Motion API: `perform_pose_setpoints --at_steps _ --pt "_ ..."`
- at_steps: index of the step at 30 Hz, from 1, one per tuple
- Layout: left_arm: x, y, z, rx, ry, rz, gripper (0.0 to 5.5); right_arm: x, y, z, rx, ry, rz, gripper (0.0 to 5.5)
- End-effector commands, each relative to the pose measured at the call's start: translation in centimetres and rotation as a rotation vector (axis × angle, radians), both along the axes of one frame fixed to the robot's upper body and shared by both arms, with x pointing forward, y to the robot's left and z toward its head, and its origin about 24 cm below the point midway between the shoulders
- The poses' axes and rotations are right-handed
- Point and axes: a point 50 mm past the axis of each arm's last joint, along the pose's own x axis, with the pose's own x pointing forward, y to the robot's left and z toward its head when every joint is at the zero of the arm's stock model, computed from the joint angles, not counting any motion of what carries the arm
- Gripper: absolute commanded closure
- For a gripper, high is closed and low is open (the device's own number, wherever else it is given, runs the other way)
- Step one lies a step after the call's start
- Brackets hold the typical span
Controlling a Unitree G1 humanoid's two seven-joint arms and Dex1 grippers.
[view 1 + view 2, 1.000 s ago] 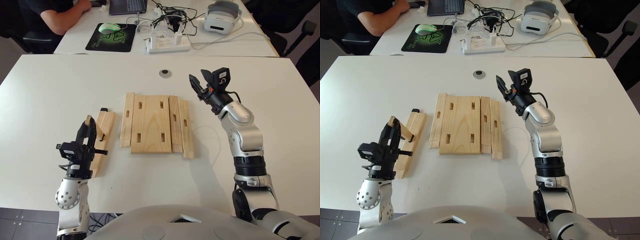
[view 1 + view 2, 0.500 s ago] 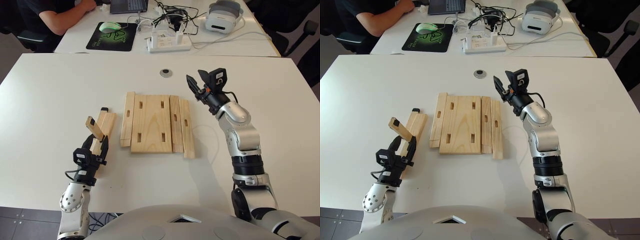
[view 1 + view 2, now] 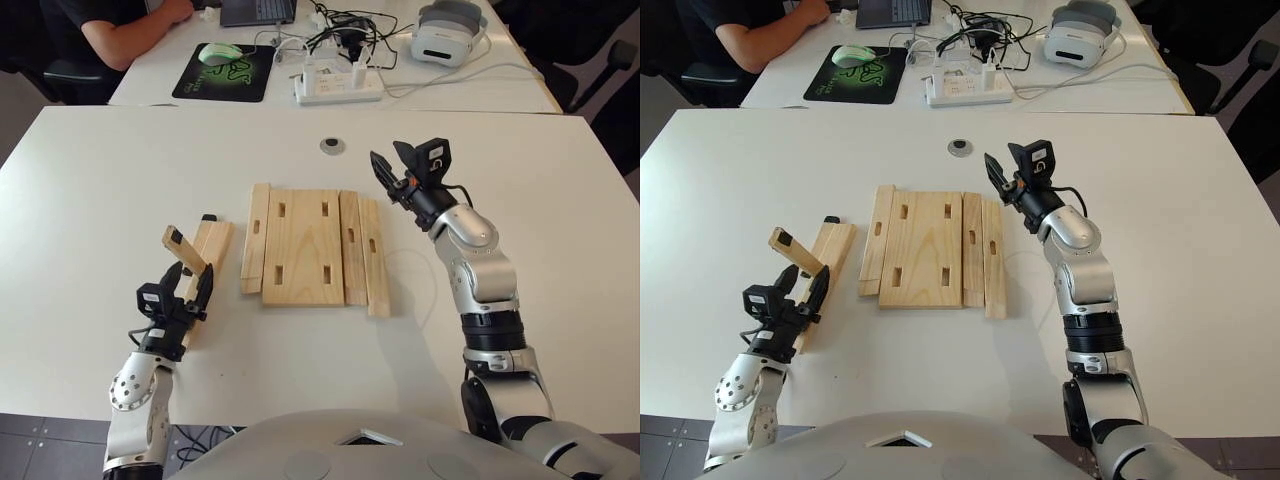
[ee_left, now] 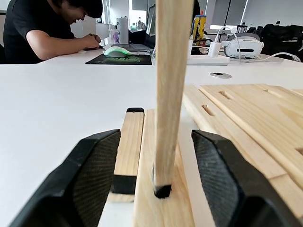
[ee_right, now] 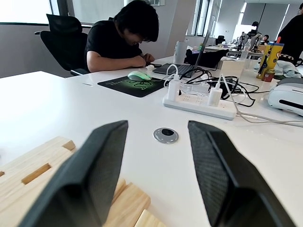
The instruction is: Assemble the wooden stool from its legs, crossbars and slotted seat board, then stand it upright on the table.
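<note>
Slotted seat board (image 3: pixel 302 245): pale wood with four slots, lying flat mid-table (image 3: pixel 120 170). One slat (image 3: pixel 256 238) lies against its left edge and two (image 3: pixel 360 250) along its right; nothing is joined. Flat bars (image 3: pixel 214 245) lie just left, and a black-tipped bar (image 3: pixel 185 252) stands upright on them. Left gripper (image 3: pixel 190 280): has come down to the upright bar's lower end, fingers (image 4: pixel 94 175) spread either side without contact. This is likely a regrasp, so assembly has barely begun. Right gripper (image 3: pixel 390 160): fingers (image 5: pixel 90 170) apart and empty, holds still near the board's far right corner.
</note>
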Motion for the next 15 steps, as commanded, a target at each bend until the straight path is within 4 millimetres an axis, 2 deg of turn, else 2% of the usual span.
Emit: perform_pose_setpoints --at_steps 1,7,15 --pt "1.5 -0.3 1.4 0.011 -0.017 -0.049 2.71 -0.2 0.0 -0.3 0.0 -0.006 -0.026 3.15" --pt "2.0 -1.2 1.7 0.037 0.001 -0.103 2.71 -0.1 0.3 -0.1 0.009 -0.014 -0.029 3.15" --pt "1.5 -1.2 0.3 0.039 0.055 -0.1 2.71 0.0 0.4 0.5 0.014 -0.029 -0.018 3.15"
